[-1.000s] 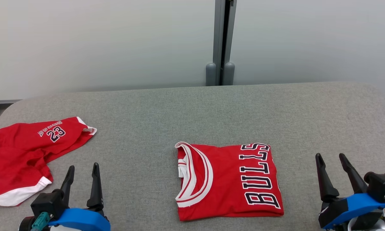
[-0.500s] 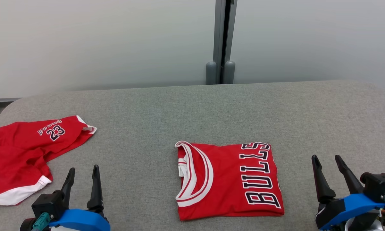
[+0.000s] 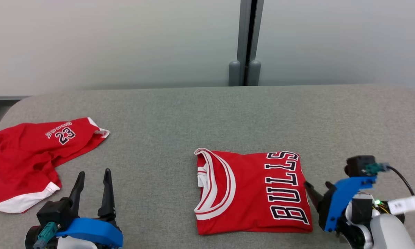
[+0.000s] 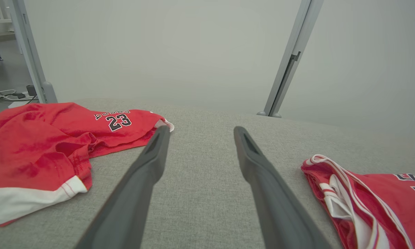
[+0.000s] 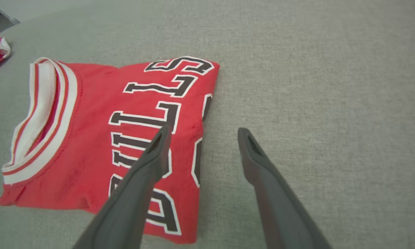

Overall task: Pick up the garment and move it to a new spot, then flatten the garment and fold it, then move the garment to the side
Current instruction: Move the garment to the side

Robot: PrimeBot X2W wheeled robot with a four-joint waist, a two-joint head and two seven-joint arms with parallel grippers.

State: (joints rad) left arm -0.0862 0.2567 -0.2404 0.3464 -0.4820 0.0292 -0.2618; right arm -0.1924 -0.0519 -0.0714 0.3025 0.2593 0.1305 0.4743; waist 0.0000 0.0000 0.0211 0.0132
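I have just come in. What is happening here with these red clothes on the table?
A two-armed robot is working at a grey padded table. A folded red Bulls jersey lies in the middle. The right gripper is open at the jersey's right edge, one finger above the lettering and one above the bare table; contact I cannot tell. The left gripper is open and holds nothing. A crumpled red garment numbered 23 lies at the left.

Bright, even, soft indoor light without glare leaves only a thin faint shadow under the folded red jersey; the pale wall behind it looks hazy, and in the wrist views the dark fingers are slightly blurred.
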